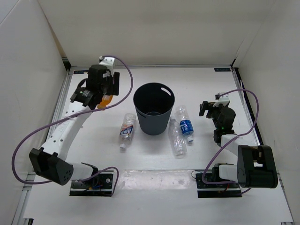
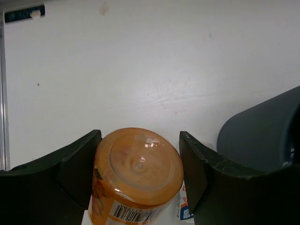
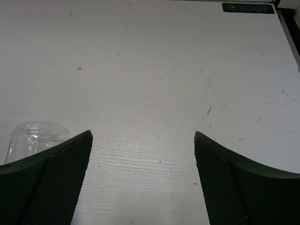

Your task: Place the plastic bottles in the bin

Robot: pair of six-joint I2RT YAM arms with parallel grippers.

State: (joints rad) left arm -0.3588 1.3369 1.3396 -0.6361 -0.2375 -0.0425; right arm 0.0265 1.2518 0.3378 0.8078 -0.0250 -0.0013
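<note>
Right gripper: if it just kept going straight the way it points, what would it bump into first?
Probably the bare table; nothing lies between the right gripper's open jaws. A clear bottle sits off left.

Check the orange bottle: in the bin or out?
Out. The orange bottle is clamped in the left tool, left of the bin in the top view.

Worktop is plain white and a bit scuffed, boxed in by white walls. There's a dark XDOF sticker at its far right corner, another dark sticker at its far left corner, and a shiny clear patch along its near edge.
</note>
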